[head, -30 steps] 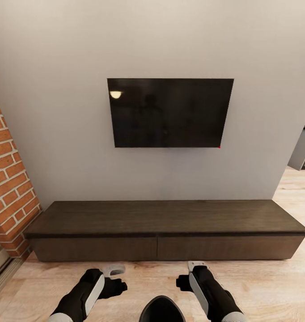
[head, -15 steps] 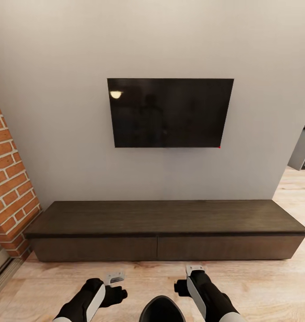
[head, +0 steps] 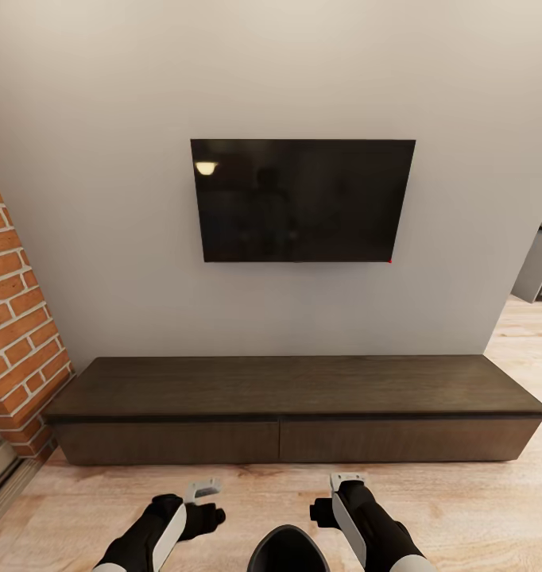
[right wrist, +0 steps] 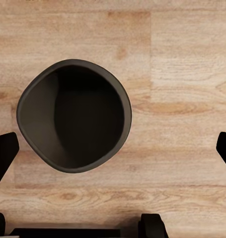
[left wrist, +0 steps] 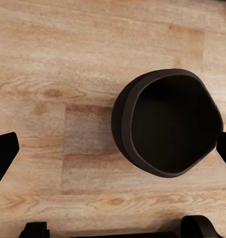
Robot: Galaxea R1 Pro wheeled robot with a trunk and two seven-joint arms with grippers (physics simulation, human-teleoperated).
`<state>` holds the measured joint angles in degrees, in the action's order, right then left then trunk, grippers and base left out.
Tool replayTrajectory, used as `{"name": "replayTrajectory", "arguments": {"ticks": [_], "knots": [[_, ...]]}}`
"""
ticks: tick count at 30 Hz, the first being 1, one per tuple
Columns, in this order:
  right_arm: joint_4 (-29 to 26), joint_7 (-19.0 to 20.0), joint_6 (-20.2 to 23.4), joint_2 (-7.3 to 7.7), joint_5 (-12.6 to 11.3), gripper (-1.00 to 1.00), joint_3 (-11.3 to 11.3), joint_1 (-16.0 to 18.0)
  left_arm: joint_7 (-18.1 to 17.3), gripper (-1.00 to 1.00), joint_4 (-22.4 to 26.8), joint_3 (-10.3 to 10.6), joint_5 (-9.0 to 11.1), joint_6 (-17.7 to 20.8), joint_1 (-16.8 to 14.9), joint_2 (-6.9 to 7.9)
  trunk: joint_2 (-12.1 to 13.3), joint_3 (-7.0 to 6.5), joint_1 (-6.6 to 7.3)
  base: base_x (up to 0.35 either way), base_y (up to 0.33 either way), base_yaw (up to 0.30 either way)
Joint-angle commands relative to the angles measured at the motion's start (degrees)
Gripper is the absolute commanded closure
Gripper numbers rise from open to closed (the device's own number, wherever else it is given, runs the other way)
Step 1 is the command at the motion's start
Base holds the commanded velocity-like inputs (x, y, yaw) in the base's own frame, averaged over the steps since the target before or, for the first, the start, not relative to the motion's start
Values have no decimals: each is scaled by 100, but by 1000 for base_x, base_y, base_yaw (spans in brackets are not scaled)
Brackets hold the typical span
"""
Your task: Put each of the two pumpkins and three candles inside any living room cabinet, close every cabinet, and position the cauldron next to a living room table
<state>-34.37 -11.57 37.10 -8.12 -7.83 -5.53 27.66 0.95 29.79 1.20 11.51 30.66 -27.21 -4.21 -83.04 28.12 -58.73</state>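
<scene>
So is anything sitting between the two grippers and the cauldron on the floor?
Nothing visible. Both wrist views look straight down on the cauldron, with bare wood floor around it; the left gripper and right gripper are open above it.

Low in your head view, your two arms are glossy black with white panels along their sides. The left gripper [head: 201,488] and right gripper [head: 346,479] end in pale grey blocky parts. At the side edges of each wrist view, your fingers [left wrist: 3,151] show as plain black wedges [right wrist: 3,148].
</scene>
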Motion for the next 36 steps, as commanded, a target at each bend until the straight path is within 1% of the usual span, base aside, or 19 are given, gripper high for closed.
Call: {"name": "replayTrajectory", "arguments": {"ticks": [1, 6, 12, 15, 27, 29, 30, 31, 32, 36], "knots": [[-8, -50, 19, 4, -60, -100, -27, 3, 10, -100, 22, 12, 36, 14, -2, 1, -4, 6, 0, 0, 0, 0], [-8, -36, 21, 4, -60, -100, -27, 3, 10, -100, 87, 28, 30, -5, -10, -2, -4, 6, 0, 0, 0, 0], [-8, -26, 39, 4, -60, -100, -27, 3, 14, -100, 300, 37, 22, 18, -67, -6, -244, 114, -132, 0, 0, 0], [-15, -22, 42, 4, -60, -100, -27, 3, 18, -100, 371, 34, 7, 50, -207, -15, -364, 168, -197, 0, 0, 0], [-17, -23, 51, 4, -69, -100, -27, 3, 94, -100, 336, 38, 3, 109, -277, -23, -846, 383, -461, 0, 0, 0], [-17, -26, 51, 4, -69, -100, -27, 3, 96, -100, 355, 38, 0, 259, -281, -25, -926, 419, -505, 0, 0, 0], [-17, -27, 51, 4, -69, -100, -27, 3, 97, -100, 373, 38, -12, 469, -282, -26, -966, 437, -527, 0, 0, 0], [-16, -28, 51, 4, -69, -100, -27, 3, 97, -100, 383, 40, -17, 583, -283, -26, -1006, 455, -549, 0, 0, 0], [-13, -30, 51, 4, -69, -100, -27, 3, 97, -100, 431, 43, -24, 901, -284, -23, -1046, 473, -571, 0, 0, 0], [-11, -37, 57, 4, -69, -100, -27, 3, 98, -100, 541, 42, -20, 1254, -284, -21, -1207, 545, -659, 0, 0, 0]]}}
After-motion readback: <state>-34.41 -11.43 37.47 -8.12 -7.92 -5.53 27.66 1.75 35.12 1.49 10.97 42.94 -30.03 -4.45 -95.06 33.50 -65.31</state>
